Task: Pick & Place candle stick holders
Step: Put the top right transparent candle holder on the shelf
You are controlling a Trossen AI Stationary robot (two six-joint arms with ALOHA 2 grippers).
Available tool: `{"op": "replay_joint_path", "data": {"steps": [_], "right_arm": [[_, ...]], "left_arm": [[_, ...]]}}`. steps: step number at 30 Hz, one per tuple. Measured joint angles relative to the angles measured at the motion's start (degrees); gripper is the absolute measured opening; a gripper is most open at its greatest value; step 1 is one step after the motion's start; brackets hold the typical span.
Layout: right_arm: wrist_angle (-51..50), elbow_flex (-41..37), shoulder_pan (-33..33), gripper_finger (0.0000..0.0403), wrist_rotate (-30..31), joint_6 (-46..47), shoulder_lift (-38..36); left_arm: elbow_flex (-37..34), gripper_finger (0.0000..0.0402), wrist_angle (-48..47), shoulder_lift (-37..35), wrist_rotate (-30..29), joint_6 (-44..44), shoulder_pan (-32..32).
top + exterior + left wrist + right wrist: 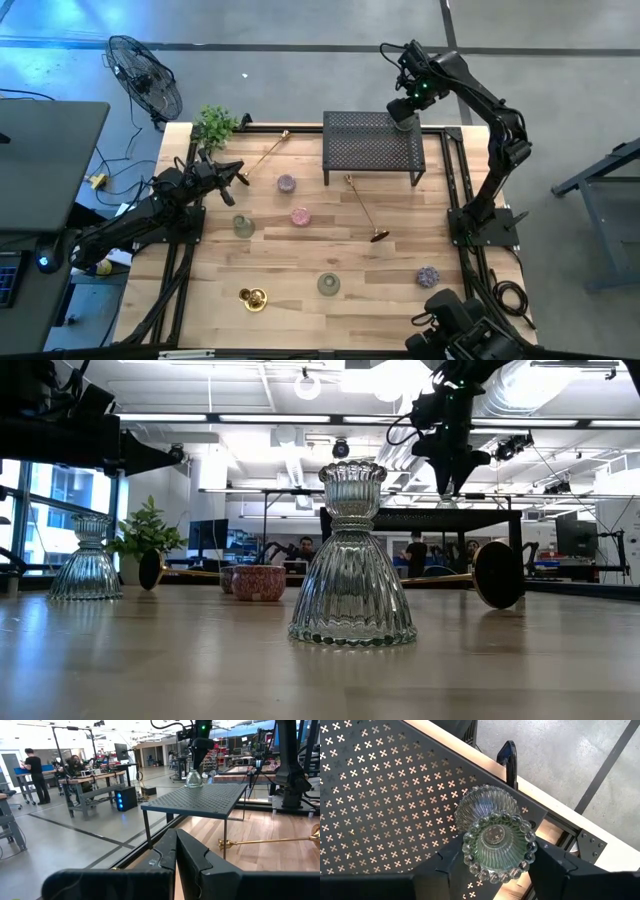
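Right pincer (492, 870) is positioned over the far right corner of the black perforated metal rack (372, 143), its two fingers standing either side of a clear ribbed glass candle holder with a beaded rim (495, 835). The holder stands upright on the rack top near that corner. Whether the fingers press the glass or stand just clear of it cannot be told.

Left pincer (175, 857) is clenched with nothing in it, held above the left part of the light wooden surface (300, 290), beside the small green potted plant (214, 124).

Remaining holders on the surface: two slender brass sticks lying on their sides (265, 150) (364, 209), two pink glass cups (286, 183) (300, 215), two clear grey-green glass holders (243, 225) (328, 284), one short shiny gold holder (252, 297), one purple glass cup (427, 276), all apart from each other.
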Motion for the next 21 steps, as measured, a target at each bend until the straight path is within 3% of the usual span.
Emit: {"op": "replay_joint_path", "data": {"steps": [4,12,21], "right_arm": [[0.0,0.0,0.0,0.0166,0.0,-0.2,0.0],[0.0,0.0,0.0,0.0212,1.0,0.0,0.0],[0.0,0.0,0.0,0.0213,1.0,0.0,0.0]], "left_arm": [[0.0,0.0001,0.0,0.0,0.0,0.0,0.0],[0.0,0.0001,0.0,0.0,0.0,0.0,0.0],[0.0,0.0001,0.0,0.0,0.0,0.0,0.0]]}}
